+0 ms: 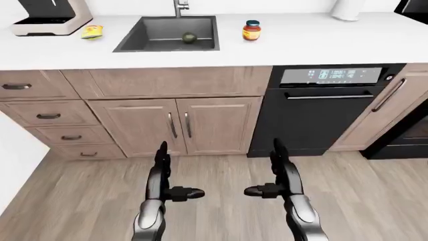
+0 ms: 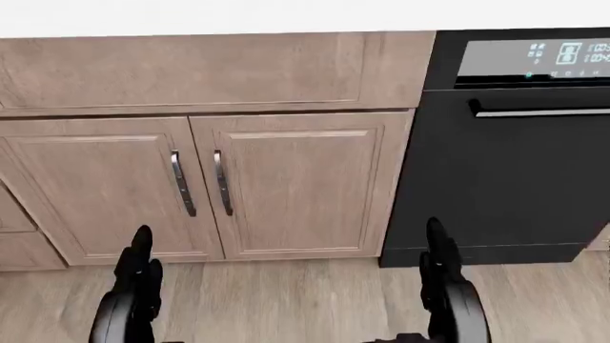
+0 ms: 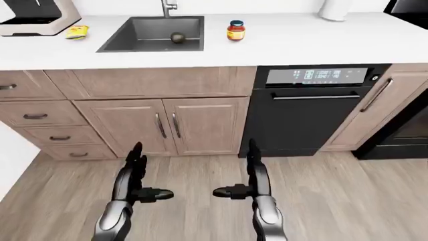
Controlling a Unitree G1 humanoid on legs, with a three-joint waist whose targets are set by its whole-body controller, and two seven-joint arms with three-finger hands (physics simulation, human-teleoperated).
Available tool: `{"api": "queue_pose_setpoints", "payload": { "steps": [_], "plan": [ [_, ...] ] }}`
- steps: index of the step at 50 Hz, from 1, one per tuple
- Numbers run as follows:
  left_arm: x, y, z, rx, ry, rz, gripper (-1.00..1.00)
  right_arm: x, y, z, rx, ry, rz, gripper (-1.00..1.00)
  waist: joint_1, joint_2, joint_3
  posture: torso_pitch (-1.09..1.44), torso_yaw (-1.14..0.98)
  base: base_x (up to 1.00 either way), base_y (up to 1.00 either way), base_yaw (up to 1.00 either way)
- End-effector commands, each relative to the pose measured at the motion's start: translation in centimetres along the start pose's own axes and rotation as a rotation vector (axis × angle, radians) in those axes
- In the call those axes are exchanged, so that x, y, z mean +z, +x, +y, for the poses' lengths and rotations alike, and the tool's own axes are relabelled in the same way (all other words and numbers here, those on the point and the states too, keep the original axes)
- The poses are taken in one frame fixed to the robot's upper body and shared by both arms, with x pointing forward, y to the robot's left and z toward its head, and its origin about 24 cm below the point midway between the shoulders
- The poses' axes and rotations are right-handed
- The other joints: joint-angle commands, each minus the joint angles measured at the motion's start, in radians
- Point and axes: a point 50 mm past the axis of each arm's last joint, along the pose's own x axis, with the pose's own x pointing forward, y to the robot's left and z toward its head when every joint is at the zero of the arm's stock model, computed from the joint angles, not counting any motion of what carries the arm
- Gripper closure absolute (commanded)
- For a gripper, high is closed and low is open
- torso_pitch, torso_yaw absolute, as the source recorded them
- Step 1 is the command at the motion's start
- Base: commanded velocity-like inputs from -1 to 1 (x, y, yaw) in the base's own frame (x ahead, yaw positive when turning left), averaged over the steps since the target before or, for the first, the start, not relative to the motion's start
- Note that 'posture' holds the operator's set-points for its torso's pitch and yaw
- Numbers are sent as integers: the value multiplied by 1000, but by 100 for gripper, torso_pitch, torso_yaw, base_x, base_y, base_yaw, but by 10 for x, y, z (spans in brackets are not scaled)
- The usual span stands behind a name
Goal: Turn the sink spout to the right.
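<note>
A: Both hands hang low over the floor, left hand (image 1: 162,173) and right hand (image 1: 282,173), fingers spread, grasping nothing.

B: Yeah, the sink spout (image 1: 179,7) sits way off, at the countertop's far edge above the sink (image 1: 127,44). Risk: reaching across could clip that jar (image 1: 251,30).

Setting: simulated home kitchen. Evidence: long white countertop (image 1: 307,47) running along the wall, with a dark rectangular sink basin (image 1: 168,34) set into it and a metal sink spout (image 1: 179,7) at its top edge. Below, light wood cabinet doors (image 1: 175,125) and drawers (image 1: 46,113) with metal bar handles. Black built-in dishwasher with lit display panel (image 1: 329,108) to the right. Wood-plank floor (image 1: 221,175). Orange-labelled jar (image 1: 251,30) beside the basin.
</note>
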Motion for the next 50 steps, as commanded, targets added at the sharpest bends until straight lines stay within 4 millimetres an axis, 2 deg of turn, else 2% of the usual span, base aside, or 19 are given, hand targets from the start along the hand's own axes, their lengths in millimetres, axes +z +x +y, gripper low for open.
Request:
{"api": "queue_pose_setpoints", "payload": {
  "steps": [1, 3, 4, 5, 7, 8, 24, 25, 28, 30, 32, 37, 41, 42, 43, 44, 46, 47, 50],
  "plan": [
    [37, 2, 5, 21, 1, -179, -100, 35, -1, 0, -23, -25, -162, -100, -2, -8, -1, 0, 0, 0, 0, 0],
    [38, -1, 5, 17, -26, -172, -100, 37, -3, 4, -15, -45, -166, -100, 8, -1, -63, 0, 0, 0, 0, 0],
    [39, -2, 5, 18, -26, -173, -100, 37, -4, 5, -14, -49, -168, -100, 9, -1, -52, 0, 0, 0, 0, 0],
    [39, -3, 5, 22, -29, -174, -100, 37, -4, 4, -20, -52, -167, -100, 6, -8, -18, 0, 0, 0, 0, 0],
    [39, -3, 5, 23, -25, -173, -100, 39, -6, 5, -22, -56, -172, -100, 7, -7, -69, 0, 0, 0, 0, 0],
    [39, -4, 5, 24, -26, -173, -100, 40, -7, 5, -21, -65, -177, -100, 8, -6, -74, 0, 0, 0, 0, 0],
    [41, -5, 6, 32, -23, -178, -100, 39, -8, 8, -27, -102, -178, -100, 8, -1, -88, 0, 0, 0, 0, 0],
    [40, -4, 6, 30, -17, -175, -100, 40, -8, 9, -26, -106, -177, -100, 7, 5, -104, 0, 0, 0, 13, 0],
    [40, -4, 7, 34, -12, -176, -100, 39, -8, 10, -24, -106, -176, -100, 0, -13, -73, 0, 0, 0, 35, 0],
    [40, -5, 7, 35, -11, -179, -100, 39, -8, 10, -24, -108, -175, -100, -3, -56, -63, 0, 0, 0, 100, 0],
    [40, -4, 7, 37, -9, -178, -100, 39, -8, 10, -22, -110, -175, -100, -8, -62, -63, 0, 0, 0, 100, 0],
    [40, -4, 7, 37, -4, -180, -100, 39, -9, 11, -22, -121, -178, -100, -13, -32, -41, 0, 0, 0, 100, 0],
    [40, -5, 7, 38, -1, -182, -100, 40, -10, 11, -18, -108, -184, -100, -10, 25, -45, 0, 0, 0, 100, 0],
    [40, -5, 7, 37, 0, -182, -100, 41, -10, 11, -17, -109, -185, -100, -9, 47, -46, 0, 0, 0, 28, 0],
    [40, -5, 7, 37, 0, -183, -100, 41, -10, 11, -17, -110, -186, -100, -6, 166, -78, 0, 0, 0, 1, 0],
    [40, -5, 7, 37, 1, -183, -100, 41, -10, 12, -12, -104, -187, -100, 9, 131, -42, 0, 0, 0, 0, 0],
    [40, -5, 7, 37, 2, -183, -100, 39, -8, 12, -5, -99, -186, -100, 8, 114, -58, 0, 0, 0, 0, 0],
    [40, -5, 6, 36, 5, -184, -100, 38, -7, 12, -6, -96, -182, -100, 3, 111, -61, 0, 0, 0, 0, 0],
    [40, -5, 7, 39, 4, -185, -100, 39, -8, 12, -3, -91, -182, -100, 3, 77, -66, 0, 0, 0, 0, 0]
  ]
}}
